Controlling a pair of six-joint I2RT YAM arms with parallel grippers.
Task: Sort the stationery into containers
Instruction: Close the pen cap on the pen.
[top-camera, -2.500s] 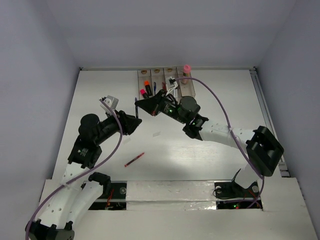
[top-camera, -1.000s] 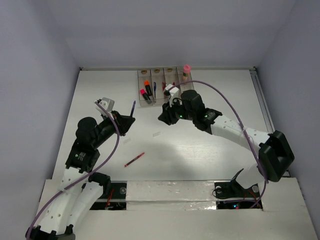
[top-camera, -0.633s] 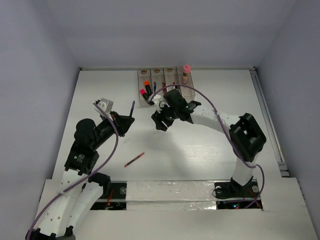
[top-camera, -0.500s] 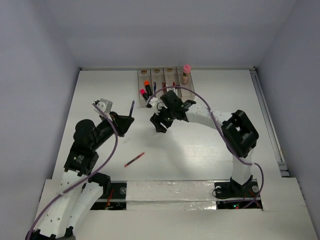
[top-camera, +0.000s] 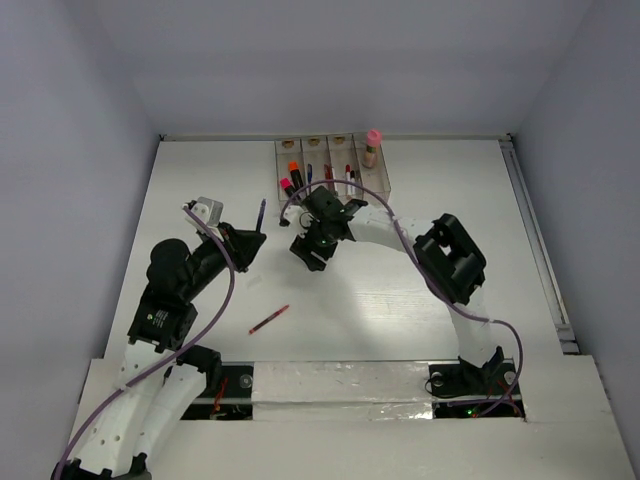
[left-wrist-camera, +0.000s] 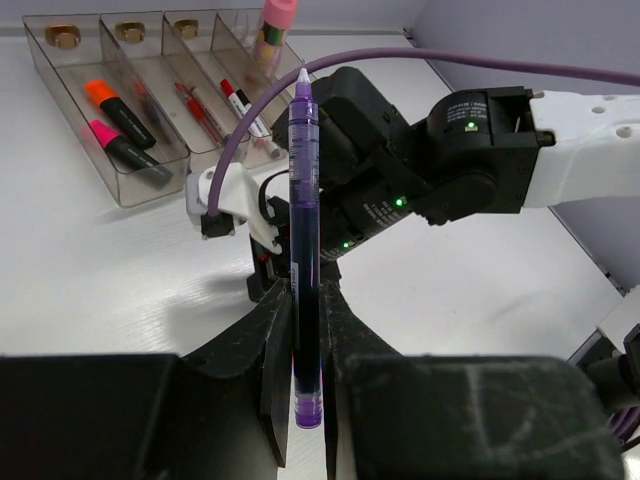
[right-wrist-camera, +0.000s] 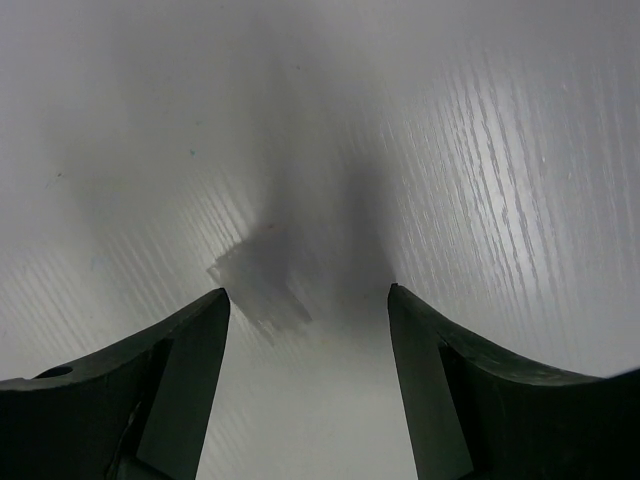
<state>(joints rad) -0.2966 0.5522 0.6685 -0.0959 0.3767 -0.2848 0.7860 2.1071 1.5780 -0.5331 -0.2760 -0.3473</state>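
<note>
The purple pen (left-wrist-camera: 303, 230) is a thin, rigid, very light plastic stick with a smooth barrel. It will not bend or crush under a pinch, but it can pivot or slide between flat pads if held at one end only. A grip across the barrel close to its middle would be the steadiest. At present it is held low down, near its blunt end, so most of its length stands free above the fingers, tip upward. It hangs over the left half of the worktop, well short of the far edge.

The left end effector (left-wrist-camera: 305, 335) is clamped on that pen, its two black fingers (left-wrist-camera: 275, 350) pressed flat against opposite sides of the barrel with no gap showing.

The right end effector (right-wrist-camera: 305, 305) has its jaws spread wide and holds nothing. Between them only white worktop, a faint grey straight-edged patch on it and its own shadow show, and whether the tips touch the surface I cannot tell. In the top view it sits near the middle of the worktop, just in front of the row of clear bins (top-camera: 384, 180) at the far edge.

A red pen (top-camera: 268, 319) lies loose on the worktop toward the near edge, left of centre, equally light and stiff.
</note>
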